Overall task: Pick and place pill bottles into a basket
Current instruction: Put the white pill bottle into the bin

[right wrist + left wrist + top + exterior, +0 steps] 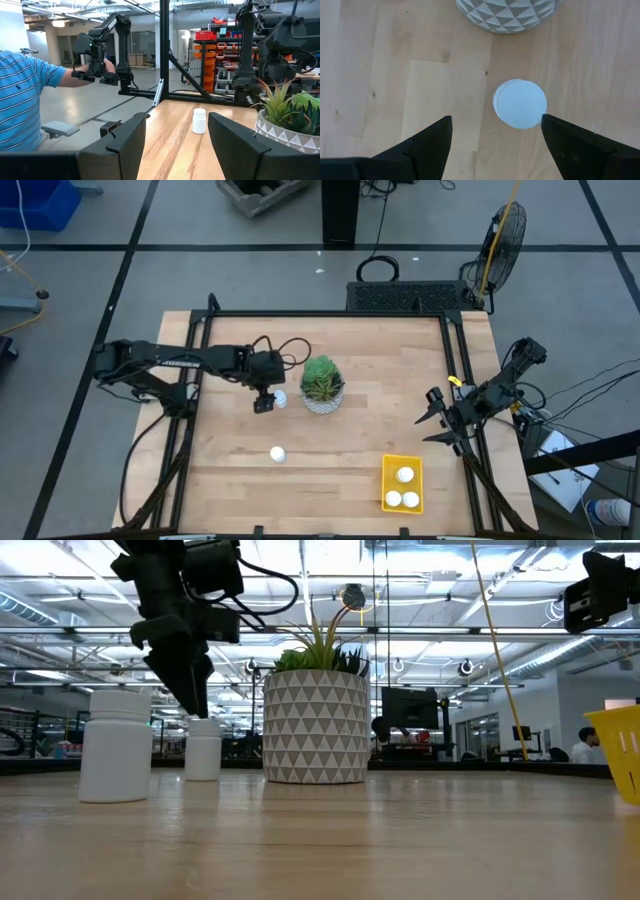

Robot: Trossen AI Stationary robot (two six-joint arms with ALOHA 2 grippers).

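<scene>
A white pill bottle (pixel 520 104) stands upright on the table beside the white plant pot (pixel 322 398). It also shows in the high view (pixel 281 398) and the low view (pixel 203 748). My left gripper (pixel 495 132) is open and points down just above it, a little to its left; in the low view (pixel 192 690) its fingertips hang right over the cap. A second bottle (pixel 277 453) stands nearer the front edge. The yellow basket (pixel 388 480) at the front right holds three bottles (pixel 404 475). My right gripper (pixel 437 420) is open and empty at the table's right edge.
The potted green plant (pixel 315 725) stands close to the right of the bottle under my left gripper. In the right wrist view, a person in a blue striped shirt (pixel 25 95) stands beyond the table's left side. Bare wood lies between the plant and the basket.
</scene>
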